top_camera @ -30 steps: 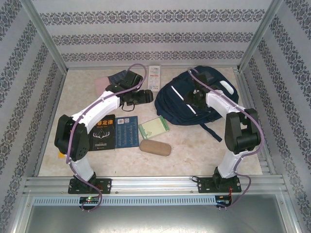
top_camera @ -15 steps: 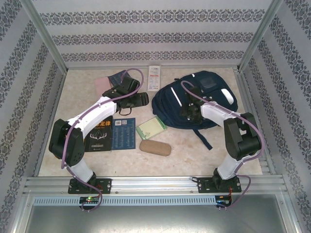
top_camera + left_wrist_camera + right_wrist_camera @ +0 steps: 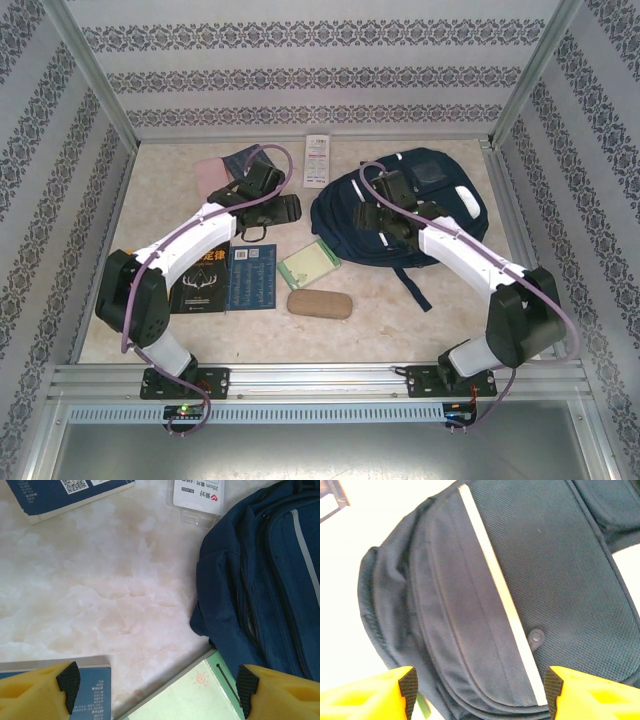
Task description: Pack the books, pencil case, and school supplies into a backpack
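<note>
The navy backpack lies flat at the back right, a white stripe running across its front. My right gripper hovers open over its left part, the fabric showing between the jaws with nothing gripped. My left gripper is open above bare table, left of the backpack. Below it lie the pale green notebook and a dark blue booklet. In the top view the notebook, the blue booklet, a black book and a tan pencil case lie in front. A narrow white pack sits at the back.
A pink flat item and another dark blue book lie at the back left under my left arm. The white pack is close to the backpack's top edge. Metal frame posts and patterned walls close in the table.
My right gripper moved left across the backpack and its jaws widened. The backpack shifted slightly left. My left arm drew back a little to the left.
</note>
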### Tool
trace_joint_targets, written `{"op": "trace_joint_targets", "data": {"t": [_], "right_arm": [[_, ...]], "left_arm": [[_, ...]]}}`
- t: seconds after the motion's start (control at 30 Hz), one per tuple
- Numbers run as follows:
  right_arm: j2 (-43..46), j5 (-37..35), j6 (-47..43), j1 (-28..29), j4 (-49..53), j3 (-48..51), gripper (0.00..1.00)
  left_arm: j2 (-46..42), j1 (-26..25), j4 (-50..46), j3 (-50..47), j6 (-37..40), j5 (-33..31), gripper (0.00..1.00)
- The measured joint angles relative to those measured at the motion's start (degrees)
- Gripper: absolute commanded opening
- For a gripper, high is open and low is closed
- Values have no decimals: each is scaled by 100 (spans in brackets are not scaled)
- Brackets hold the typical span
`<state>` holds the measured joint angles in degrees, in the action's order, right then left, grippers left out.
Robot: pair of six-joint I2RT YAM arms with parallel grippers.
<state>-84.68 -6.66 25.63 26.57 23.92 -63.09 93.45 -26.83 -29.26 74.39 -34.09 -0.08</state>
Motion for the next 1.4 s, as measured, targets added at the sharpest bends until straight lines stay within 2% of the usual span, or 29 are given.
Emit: {"op": "trace_joint_targets", "data": {"t": [0.2,0.4,0.47,0.5,0.83,0.93,1.03,1.17,1.4], "right_arm": [[-42,28,-352,269,42,-94,71],[-162,50,-468,647,46,-96,83],[-203,133,-444,745,42,-114,97],[-223,170,-437,778,42,-133,98],[-754,643,-63,1285,-146,-785,98],[-1071,835,37,1593,-289,-984,84],[-1394,1010,55,1928,-382,-1119,61],[-1974,1362,-11,2317,-433,-1445,27],[-2988,1622,-42,2774,-538,-1843,20]], "left_arm": [[-168,157,-9,-190,0,-2,83],[-479,520,-50,-686,2,-22,82],[-675,667,-111,-892,2,-26,81],[-772,741,-125,-984,2,-28,80],[-1624,1589,-343,-2068,-24,33,67],[-1685,1609,-330,-2369,-107,313,63],[-1685,1609,-330,-2632,-240,549,57],[-1711,1609,-264,-2887,-435,734,55],[-1714,1617,-68,-3377,-835,866,41]]}}
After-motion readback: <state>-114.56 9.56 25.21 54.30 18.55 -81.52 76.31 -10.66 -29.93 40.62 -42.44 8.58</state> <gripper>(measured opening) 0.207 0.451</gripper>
